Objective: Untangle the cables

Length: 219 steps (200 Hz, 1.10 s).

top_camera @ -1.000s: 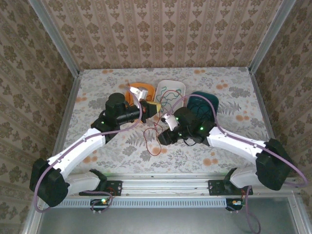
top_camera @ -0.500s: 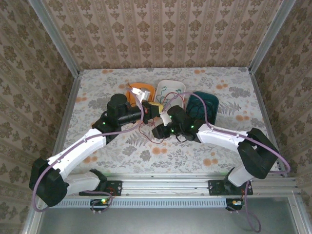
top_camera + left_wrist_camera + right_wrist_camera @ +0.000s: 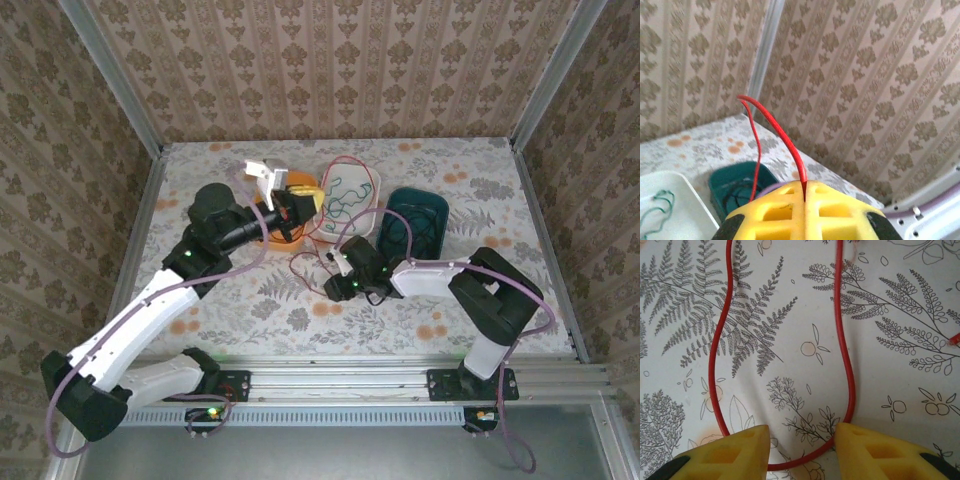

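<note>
While the left wrist camera shows the left gripper (image 3: 804, 186) pinched tight on a raised red cable (image 3: 781, 132), the right wrist camera shows the right gripper (image 3: 801, 440) spread wide astride a red loop (image 3: 839, 290) lying on the table (image 3: 780, 330)

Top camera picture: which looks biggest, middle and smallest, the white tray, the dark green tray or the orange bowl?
1. white tray and dark green tray: about alike, too close to rank.
2. orange bowl: looks about as big, but the left pincer hides part.
</note>
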Each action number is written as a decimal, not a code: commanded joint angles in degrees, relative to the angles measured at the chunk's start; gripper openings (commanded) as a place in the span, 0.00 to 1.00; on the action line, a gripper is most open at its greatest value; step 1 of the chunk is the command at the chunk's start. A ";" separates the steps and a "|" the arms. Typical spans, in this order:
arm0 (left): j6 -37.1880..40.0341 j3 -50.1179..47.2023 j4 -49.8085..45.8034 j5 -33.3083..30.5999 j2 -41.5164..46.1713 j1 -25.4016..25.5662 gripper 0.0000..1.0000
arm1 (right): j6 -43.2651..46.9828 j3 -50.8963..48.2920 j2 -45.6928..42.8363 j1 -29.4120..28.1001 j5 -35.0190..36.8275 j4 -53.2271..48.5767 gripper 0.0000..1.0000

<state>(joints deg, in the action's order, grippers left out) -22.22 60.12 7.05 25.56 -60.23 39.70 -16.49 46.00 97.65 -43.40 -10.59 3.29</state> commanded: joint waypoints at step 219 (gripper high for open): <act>-0.11 6.61 -9.46 -11.37 -39.56 -19.92 0.00 | 0.40 -7.87 -36.30 2.18 12.79 -17.69 0.43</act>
<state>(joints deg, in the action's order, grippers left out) -20.97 63.88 -2.66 15.16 -97.21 19.79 -16.64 37.87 62.92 -41.50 -0.08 -12.36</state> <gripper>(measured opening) 0.049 0.432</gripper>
